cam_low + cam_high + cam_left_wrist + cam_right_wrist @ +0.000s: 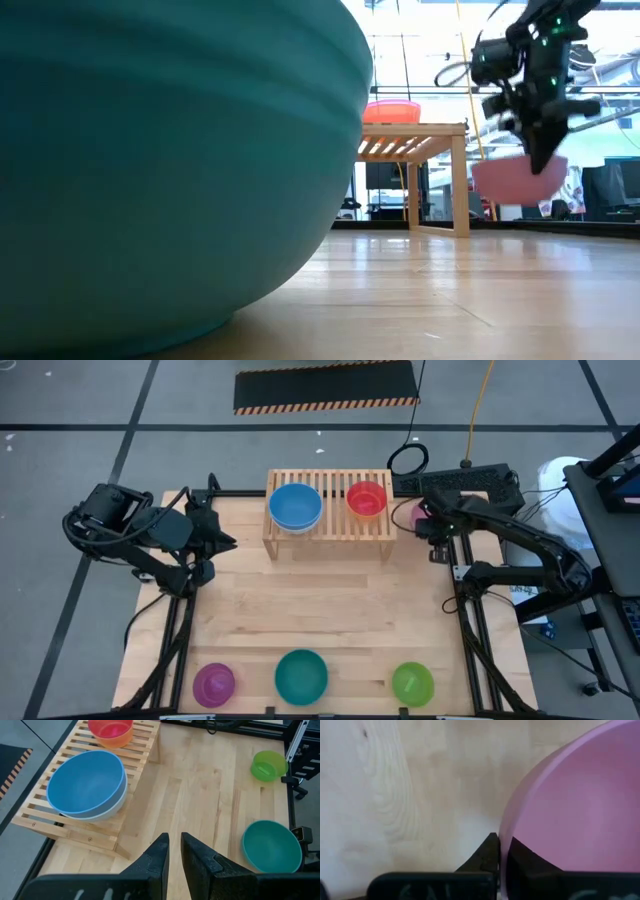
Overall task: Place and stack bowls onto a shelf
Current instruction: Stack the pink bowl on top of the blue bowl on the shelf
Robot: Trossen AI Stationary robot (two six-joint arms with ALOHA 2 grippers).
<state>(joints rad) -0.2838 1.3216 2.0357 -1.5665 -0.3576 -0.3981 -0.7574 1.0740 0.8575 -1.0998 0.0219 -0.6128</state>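
Gripping the pink bowl (421,514) by its rim, the right hand (432,522) sits clamped at the right of the high frame, bowl lifted off the tabletop (330,610). The shelf (330,500) lies just left of it; the right arm is nearer. The left hand (215,540), jaws slightly apart, holding nothing, waits at left. Count: a blue bowl (295,506) nested in a white one and one red bowl (367,498) on the shelf; purple bowl (214,683), teal bowl (301,676), green bowl (412,682) along the bottom edge.
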